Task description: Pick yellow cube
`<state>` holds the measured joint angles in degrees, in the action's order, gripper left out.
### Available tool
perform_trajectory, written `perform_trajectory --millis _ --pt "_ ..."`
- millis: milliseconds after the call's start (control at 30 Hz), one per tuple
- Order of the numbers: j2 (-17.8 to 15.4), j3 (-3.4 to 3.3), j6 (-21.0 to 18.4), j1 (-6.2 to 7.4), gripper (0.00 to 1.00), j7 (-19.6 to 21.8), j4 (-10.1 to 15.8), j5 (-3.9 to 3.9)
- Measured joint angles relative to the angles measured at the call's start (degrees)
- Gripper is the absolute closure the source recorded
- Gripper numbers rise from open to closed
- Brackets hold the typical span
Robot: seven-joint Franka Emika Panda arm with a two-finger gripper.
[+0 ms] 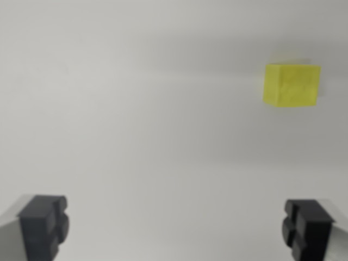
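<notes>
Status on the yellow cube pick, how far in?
Early. Done: the jaws are wide open, with the two pads at the bottom corners of the wrist view and nothing between them. In hand: only the approach; the gripper is apart from the yellow cube, which sits alone on the white surface toward the wrist view's upper right. Left: centre over the cube, descend, close, lift.

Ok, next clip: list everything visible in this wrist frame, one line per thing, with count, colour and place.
yellow cube: one, yellow, upper right of the wrist view, resting on the surface, apart from the fingers.
surface: one, plain light grey, fills the whole frame; nothing else lies on it.
end effector: one, open and empty, at the bottom edge.
fingers: two, dark grey pads, one at the wrist view's lower left, the other at its lower right, far apart.
</notes>
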<state>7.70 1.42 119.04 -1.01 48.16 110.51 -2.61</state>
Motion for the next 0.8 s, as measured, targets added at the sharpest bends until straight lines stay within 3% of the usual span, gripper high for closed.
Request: perform_trajectory --millis 233,800 --pt "0.15 -0.01 0.12 -0.14 0.0 -0.28 0.0 0.0" --pt "3.11 -0.03 5.33 -2.79 0.0 -3.5 2.3 0.18"
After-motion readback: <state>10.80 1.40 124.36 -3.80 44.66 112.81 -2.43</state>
